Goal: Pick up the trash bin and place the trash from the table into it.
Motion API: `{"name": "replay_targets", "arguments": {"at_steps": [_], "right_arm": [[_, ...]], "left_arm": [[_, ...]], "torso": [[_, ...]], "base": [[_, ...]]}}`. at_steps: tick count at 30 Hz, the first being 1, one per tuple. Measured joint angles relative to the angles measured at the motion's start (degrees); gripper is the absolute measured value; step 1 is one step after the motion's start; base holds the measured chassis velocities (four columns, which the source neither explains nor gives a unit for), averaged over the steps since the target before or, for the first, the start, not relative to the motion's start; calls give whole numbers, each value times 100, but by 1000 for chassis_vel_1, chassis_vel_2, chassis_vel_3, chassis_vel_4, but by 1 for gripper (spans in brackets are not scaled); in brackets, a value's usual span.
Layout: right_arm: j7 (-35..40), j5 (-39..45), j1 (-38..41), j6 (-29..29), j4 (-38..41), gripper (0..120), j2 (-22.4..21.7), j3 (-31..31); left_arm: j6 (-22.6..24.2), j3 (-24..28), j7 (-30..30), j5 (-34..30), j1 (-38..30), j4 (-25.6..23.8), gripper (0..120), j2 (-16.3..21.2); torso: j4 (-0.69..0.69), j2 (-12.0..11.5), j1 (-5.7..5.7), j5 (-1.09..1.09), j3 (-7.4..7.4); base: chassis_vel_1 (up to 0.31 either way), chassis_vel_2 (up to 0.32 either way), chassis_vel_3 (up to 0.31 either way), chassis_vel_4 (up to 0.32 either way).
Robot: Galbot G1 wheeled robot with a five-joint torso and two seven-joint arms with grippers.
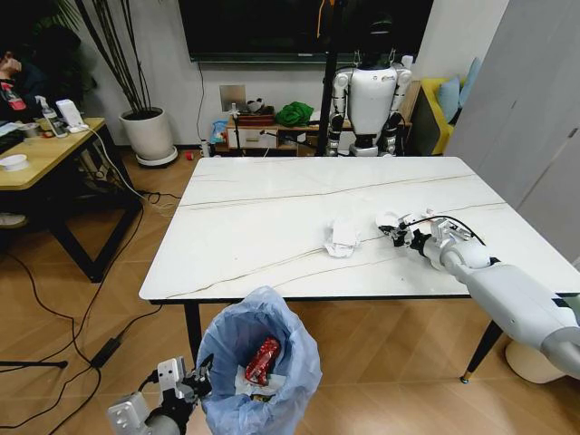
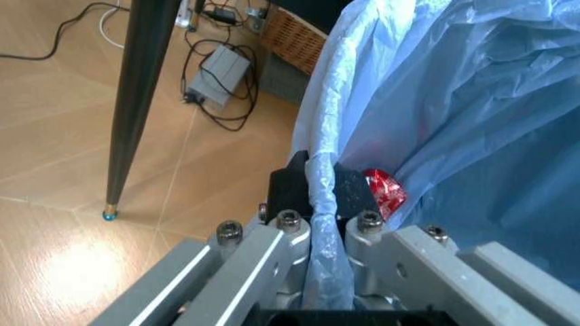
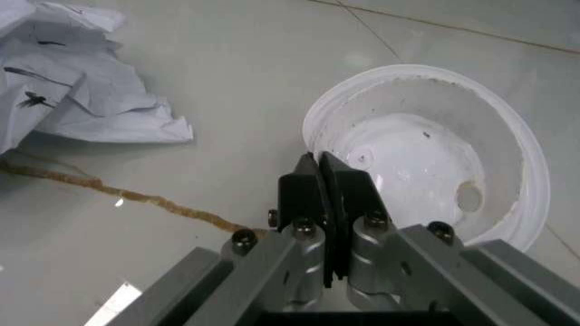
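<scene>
Left gripper (image 2: 324, 187) fingers pinching trash bin (image 1: 258, 362) rim below bench (image 1: 272, 217); right gripper (image 3: 324, 180) fingers pressed together on white disc (image 3: 435, 156) rim, beside crumpled tissue (image 1: 343, 236).

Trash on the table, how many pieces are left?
At least 3: crumpled white paper near the table's middle, more trash by the right arm, and a white round disc pinched at its rim by the right gripper. Smaller bits may be hidden.
</scene>
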Motion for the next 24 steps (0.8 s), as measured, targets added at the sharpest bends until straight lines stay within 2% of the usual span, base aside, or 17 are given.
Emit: {"name": "replay_targets", "arguments": {"at_steps": [6,9,10,13,14,17,19,21,23,24], "right_arm": [[-119,268,-226,-29,474,0,-293,361],[-262,477,-539,-33,1051,0,-653,846],[-262,477,-539,-33,1051,0,-653,846],[-304,763,-861,-121,1869,0,-1108,1354],[-304,763,-861,-121,1869,0,-1108,1354],[-251,1064,-1039,-165,2658,0,-1448,1607],[-241,1113,-1053,-165,2791,0,-1487,1617],[-235,1209,-1136,-157,3151,0,-1601,1670],[-213,1307,-1303,-110,3659,0,-1757,1758],[-213,1307,-1303,-110,3659,0,-1757,1758]], "left_arm": [[0,111,-7,-2,-49,14,0,16],[2,182,-10,-1,-64,14,0,73],[2,182,-10,-1,-64,14,0,73],[7,247,-18,-6,-126,36,0,136],[7,247,-18,-6,-126,36,0,136],[3,240,-24,-2,-114,57,0,130],[-3,219,-24,7,-86,49,0,109],[-13,187,-24,26,-64,12,0,83],[-26,161,-24,48,-51,-6,0,57],[-26,161,-24,48,-51,-6,0,57]], "torso": [[-1,-2,0,-3,0],[-2,-2,0,-1,1],[-2,-2,0,-1,1],[-3,-1,0,-2,0],[-3,-1,0,-2,0],[-4,-1,0,-5,0],[-2,-1,0,-3,0],[5,-1,0,1,0],[-2,-1,0,-3,0],[-2,-1,0,-3,0]], "base": [[0,0,0,0],[0,0,0,0],[0,0,0,0],[0,0,0,0],[0,0,0,0],[0,0,0,0],[0,0,0,0],[0,0,0,0],[0,0,0,0],[0,0,0,0]]}}
